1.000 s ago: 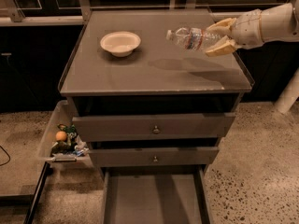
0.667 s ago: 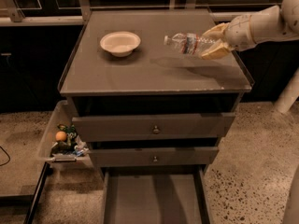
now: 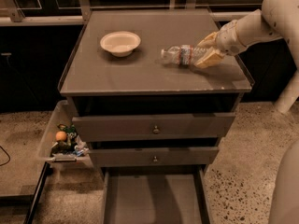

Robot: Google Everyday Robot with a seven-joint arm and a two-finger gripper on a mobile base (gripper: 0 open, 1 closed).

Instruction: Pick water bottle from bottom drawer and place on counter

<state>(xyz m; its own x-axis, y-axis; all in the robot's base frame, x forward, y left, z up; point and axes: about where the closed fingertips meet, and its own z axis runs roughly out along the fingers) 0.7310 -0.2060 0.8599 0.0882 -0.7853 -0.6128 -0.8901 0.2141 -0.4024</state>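
The water bottle [image 3: 181, 56] is clear with a white cap and a red-and-blue label. It lies on its side just above or on the counter [image 3: 154, 73], cap pointing left. My gripper [image 3: 203, 53] comes in from the right on a white arm and is shut on the bottle's base end. The bottom drawer [image 3: 154, 200] is pulled out at the bottom of the view, its floor bare.
A white bowl [image 3: 120, 43] sits on the counter's left part. Two upper drawers with round knobs [image 3: 155, 129] stand slightly open. A clear bin [image 3: 63, 140] with small items hangs at the cabinet's left side. Speckled floor lies around.
My gripper has carried the bottle lower and a little to the left, down to the counter surface. The bowl and drawers have not moved.
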